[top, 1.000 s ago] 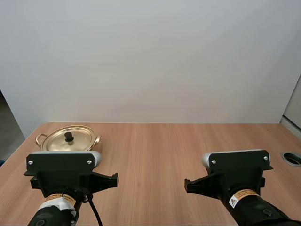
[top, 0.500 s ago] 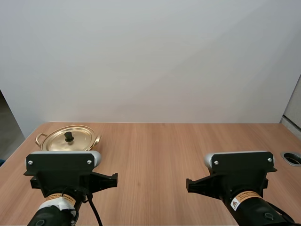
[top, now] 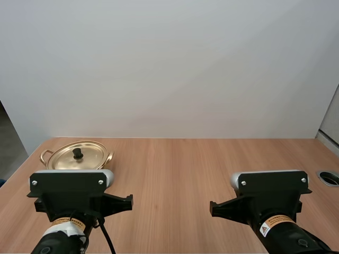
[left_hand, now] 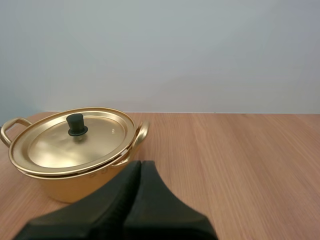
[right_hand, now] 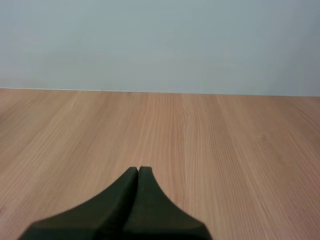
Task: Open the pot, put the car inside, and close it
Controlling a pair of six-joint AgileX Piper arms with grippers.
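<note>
Left hand (left_hand: 140, 164): the two black fingers lie pressed together as one dark wedge, with nothing pinched between them. It sits low over the desk (top: 185, 169), tip aimed at the pot (left_hand: 70, 182) and near its front wall, on the side of one loop handle (left_hand: 141, 135). From the left wrist view the tip overlaps the pot's outline, so I cannot judge whether they touch.

Pot: gold-coloured metal, upright, in the far left corner of the desk. The lid (left_hand: 65, 147) is seated flat on the rim, and a black knob (left_hand: 76, 124) stands upright at its centre. A second loop handle (left_hand: 12, 127) juts out on the opposite side (both handles are level and neither is gripped).

Right hand (right_hand: 138, 170): fingers likewise closed against each other and empty. It is low over plain wood, tip pointing toward the desk's far edge, and well apart from the pot.

High view: the left arm (top: 69, 193) is at the near edge on the left side, with the pot directly beyond it. The right arm (top: 267, 198) is at the near edge on the right side. A round hole (top: 329, 178) is set into the desk at the right edge, near the right arm. The wood between the two arms is pale brown, with the grain running toward the far edge.
</note>
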